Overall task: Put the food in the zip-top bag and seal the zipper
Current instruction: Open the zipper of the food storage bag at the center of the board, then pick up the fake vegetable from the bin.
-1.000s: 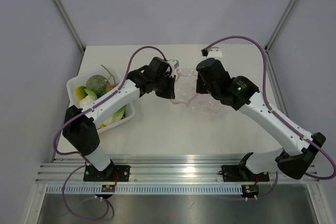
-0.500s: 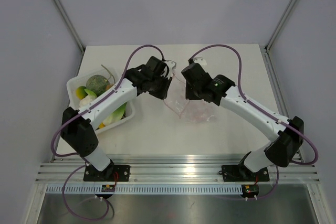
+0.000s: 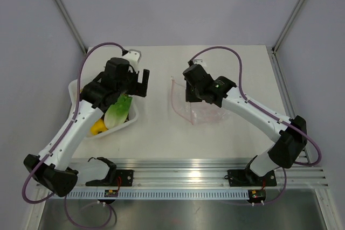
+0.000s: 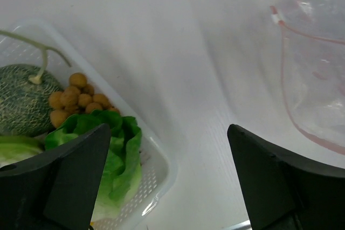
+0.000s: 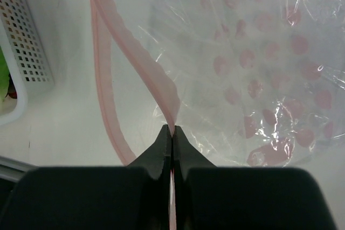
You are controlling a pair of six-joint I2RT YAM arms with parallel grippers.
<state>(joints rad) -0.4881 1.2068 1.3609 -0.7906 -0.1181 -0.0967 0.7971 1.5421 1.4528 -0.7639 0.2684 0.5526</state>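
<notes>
Left gripper [image 3: 140, 84] has its fingers spread wide and nothing in them. It hangs over the right end of the white tray [image 4: 161, 160], so the left arm is clearly the nearer one to the food. From those fingers the lettuce [image 4: 116, 149] sits just down and toward the near side, long axis slanting along the tray, with the tan-brown balls [image 4: 73, 98] and a netted melon [image 4: 21, 98] packed right behind it. The right gripper [image 5: 172, 136] is pressed tight on the pink zipper [image 5: 141, 60], propping the zip-top bag [image 3: 197, 109] with its mouth facing left toward the tray. The bag looks empty. Between tray and bag is a strip of bare white table [image 3: 156, 133], so the carry looks short, though the tray wall and neighbours crowd the lettuce.
</notes>
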